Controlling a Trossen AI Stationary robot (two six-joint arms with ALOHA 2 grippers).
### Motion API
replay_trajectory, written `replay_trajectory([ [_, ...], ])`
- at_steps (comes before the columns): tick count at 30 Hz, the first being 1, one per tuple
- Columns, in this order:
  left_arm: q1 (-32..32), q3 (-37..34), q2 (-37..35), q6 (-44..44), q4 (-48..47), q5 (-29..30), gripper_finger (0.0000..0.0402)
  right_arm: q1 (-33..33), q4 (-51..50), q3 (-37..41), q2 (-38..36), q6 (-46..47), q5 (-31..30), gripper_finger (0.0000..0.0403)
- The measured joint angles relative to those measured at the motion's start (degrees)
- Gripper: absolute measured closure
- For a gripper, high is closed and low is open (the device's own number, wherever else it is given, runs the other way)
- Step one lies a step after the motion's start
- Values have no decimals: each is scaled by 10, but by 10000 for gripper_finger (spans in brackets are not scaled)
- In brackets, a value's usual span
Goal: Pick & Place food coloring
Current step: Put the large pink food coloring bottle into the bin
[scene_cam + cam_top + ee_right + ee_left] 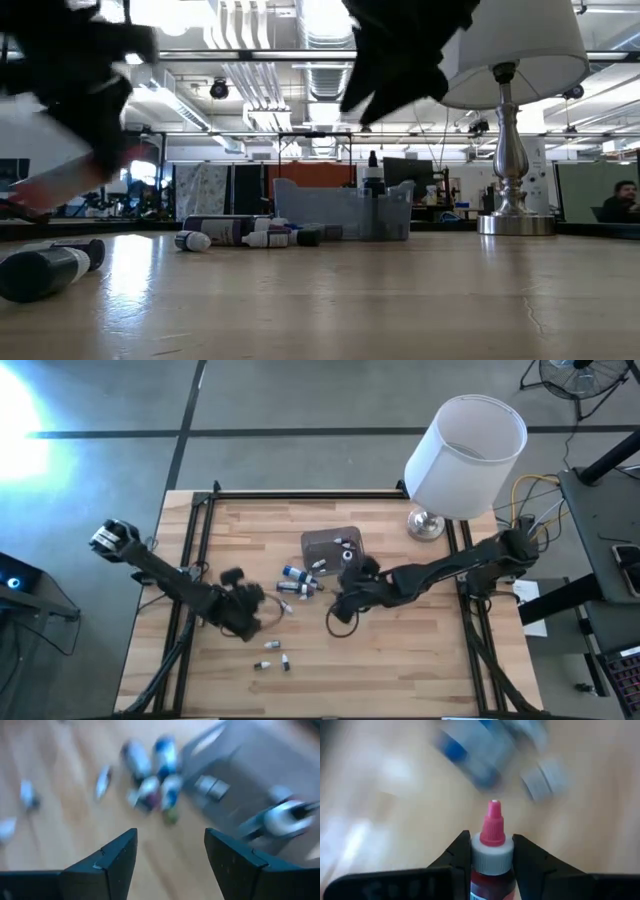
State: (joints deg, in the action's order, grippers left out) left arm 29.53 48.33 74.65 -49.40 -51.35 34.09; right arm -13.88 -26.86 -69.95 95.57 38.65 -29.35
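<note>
- Left claw (491,857): clenched on a small red-filled bottle (492,855) of food coloring, pink nozzle tip, white collar, pinched at the neck between both fingers (456,857). In the high view, left claw (243,610) sits lower left of centre, above the wooden desk (400,670).
- Right claw (170,852): released, fingers (107,862) wide apart, nothing between them. In the high view, right claw (343,605) sits just below frame centre, right of the left claw.
- Loose cluster of food coloring bottles (298,582) lying on the desk at frame centre, between the two claws and just below-left of the grey tub (320,544). Blue and dark caps visible; exact count not readable.
- Same cluster (152,775) seen blurred in the upper middle of the right wrist view, beside the tub (240,765).
- Tub holds a few bottles (345,546); one stands upright with dark cap above the rim in the low view (372,185).
- Three more small bottles (272,656) lying apart near the lower centre-left of the high view, below the left claw.
- Low view: dark-capped bottle (45,272) lying on its side at lower left, near the camera; row of lying bottles (245,234) mid-frame left of the tub (345,212).
- Lamp (462,455) with white shade, upper right of the desk; metal base (426,524) right of the tub.
- Person (620,203) seated at far right edge of the low view, in the room beyond.
</note>
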Motion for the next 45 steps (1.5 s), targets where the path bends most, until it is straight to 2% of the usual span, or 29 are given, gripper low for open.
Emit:
replay_trajectory([
  [3, -10, 2, -52, -184, -2, 154, 329, 2, 15, 0, -31, 33, -79, 179],
  [5, -7, -10, -81, -281, -1, 252, 329, 6, 31, 0, -44, 40, -109, 179],
  [8, -3, -43, -104, -358, 10, 356, 329, 12, 54, 0, -48, 20, -109, 179],
  [10, -4, -73, -105, -362, 41, 392, 327, 18, 68, 0, -42, 0, -83, 179],
  [14, -4, -145, -93, -333, 161, 425, 320, 30, 88, 0, -20, -31, 1, 179],
  [16, -4, -181, -84, -319, 230, 438, 319, 32, 90, 1, -14, -31, 18, 179],
  [19, -5, -226, -63, -289, 331, 464, 318, 34, 95, 0, -11, -35, 16, 179],
  [23, -8, -270, -21, -254, 407, 490, 318, 38, 96, 0, -10, -60, -6, 179],
  [28, -13, -298, 41, -284, 423, 495, 317, 52, 96, 0, -9, -61, -4, 179],
  [36, -20, -288, 132, -349, 443, 504, 317, 70, 97, 0, -9, -64, -3, 179],
  [45, -21, -261, 149, -348, 443, 490, 314, 74, 96, 0, -9, -88, -1, 179],
])
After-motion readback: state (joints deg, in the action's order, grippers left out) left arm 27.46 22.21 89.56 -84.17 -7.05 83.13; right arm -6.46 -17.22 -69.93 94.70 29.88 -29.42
